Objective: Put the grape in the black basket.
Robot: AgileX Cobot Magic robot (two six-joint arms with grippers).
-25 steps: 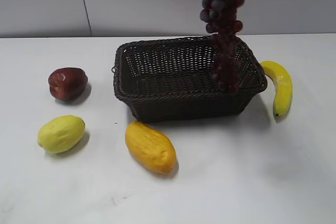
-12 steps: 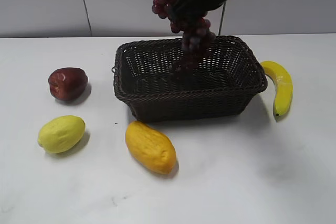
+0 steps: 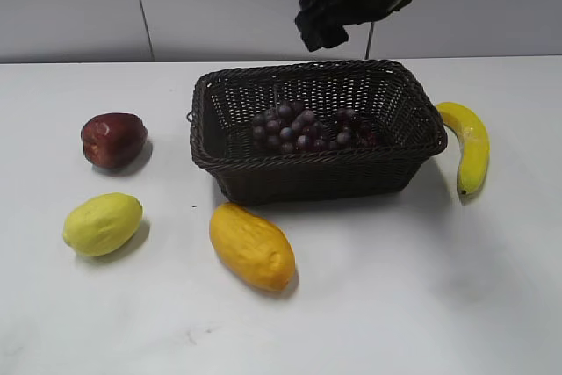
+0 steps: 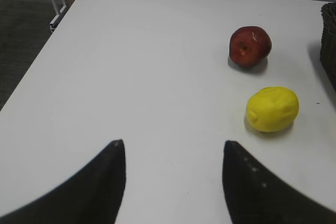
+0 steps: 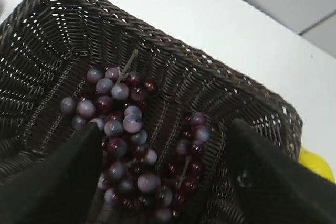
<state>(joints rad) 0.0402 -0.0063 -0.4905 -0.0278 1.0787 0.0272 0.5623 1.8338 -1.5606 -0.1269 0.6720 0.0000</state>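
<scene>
Closest on the white counter lies an orange-yellow mango, just in front of the black basket. To its left sits a yellow lemon. A bit farther back on the left is a dark red apple.

The black basket stands in the middle of the counter. The grape lies inside it, on the basket floor, spread across the middle. In the right wrist view its short stem pokes up at the far end of the bunch.

A yellow banana lies just to the right of the basket.

The right claw hangs above the basket, near its far rim. It is spread wide and holds nothing.

The left claw is off to the left over bare counter. It is also spread apart with nothing in it.
</scene>
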